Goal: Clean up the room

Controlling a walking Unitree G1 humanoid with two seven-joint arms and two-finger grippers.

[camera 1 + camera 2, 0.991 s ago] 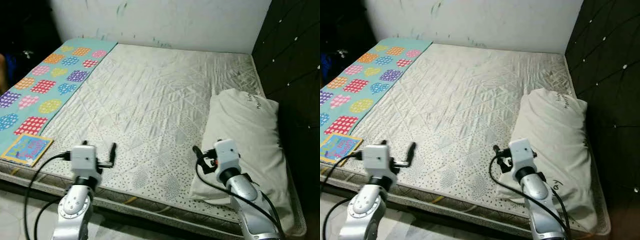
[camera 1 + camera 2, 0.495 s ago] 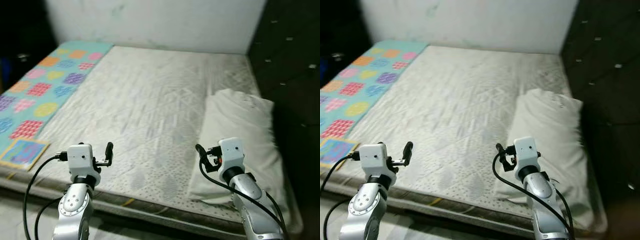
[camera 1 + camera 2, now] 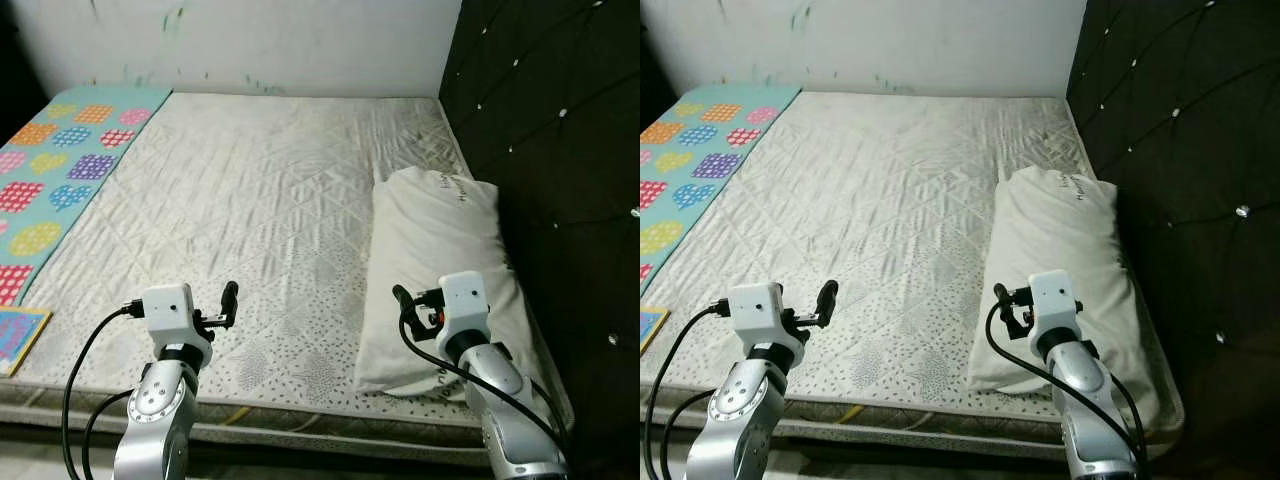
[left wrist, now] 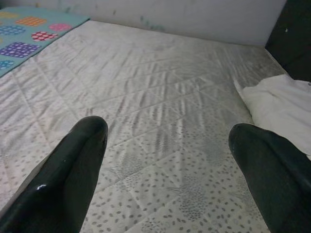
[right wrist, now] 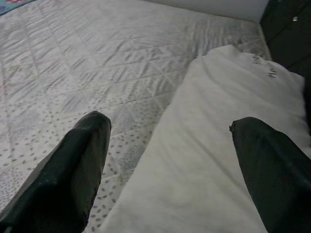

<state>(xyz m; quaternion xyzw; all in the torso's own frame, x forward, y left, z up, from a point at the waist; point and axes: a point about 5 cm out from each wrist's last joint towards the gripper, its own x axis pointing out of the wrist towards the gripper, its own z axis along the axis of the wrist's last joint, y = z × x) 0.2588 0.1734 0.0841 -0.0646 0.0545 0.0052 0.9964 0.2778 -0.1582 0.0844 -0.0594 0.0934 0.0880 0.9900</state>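
Observation:
A bare quilted mattress (image 3: 260, 200) lies before me, with a white pillow (image 3: 435, 260) along its right side by the dark headboard. My left gripper (image 3: 228, 300) hovers open over the mattress's near edge, with nothing between its fingers (image 4: 73, 179). To the right, my right gripper (image 3: 406, 308) is open too, held just above the pillow's (image 5: 218, 145) near left corner. A teal mat (image 3: 50, 170) with dotted coloured patches covers the mattress's left strip. A colourful book (image 3: 12, 338) rests at its near end.
A dark tufted headboard (image 3: 550, 130) rises along the right side of the bed. A white wall (image 3: 250, 40) closes off the far end. The mattress's front edge (image 3: 300, 420) runs just below both arms.
The camera has swung to the right, so the bed, mat and book have shifted left in view. Both arms stay held out in front, grippers still open.

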